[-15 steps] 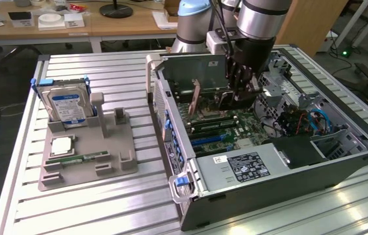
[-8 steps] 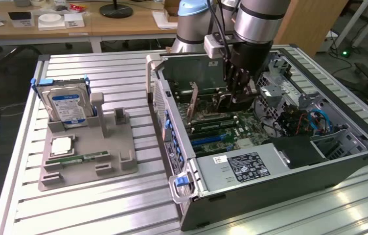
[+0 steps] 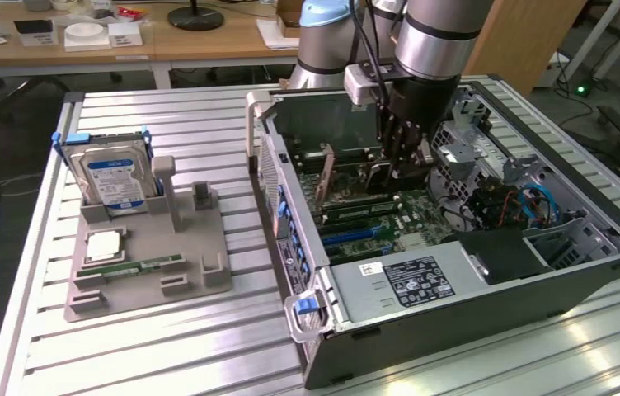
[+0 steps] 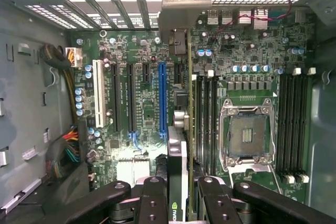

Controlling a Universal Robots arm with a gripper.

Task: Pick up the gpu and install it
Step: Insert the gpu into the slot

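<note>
Wrist view, gripper (image 4: 181,188) clamping thin green-edged gpu (image 4: 179,153), seen edge-on

Inside the open computer case (image 3: 442,289) the pincer (image 4: 178,184) grips the graphics card (image 4: 177,150) edge-on in a tight lane. Memory slots (image 4: 206,114) run just beside one face, and bare expansion slots (image 4: 131,98) leave freer room at the other. Cables (image 4: 68,145) crowd one wall, and a metal drive cage (image 3: 464,157) stands near the arm.
</note>
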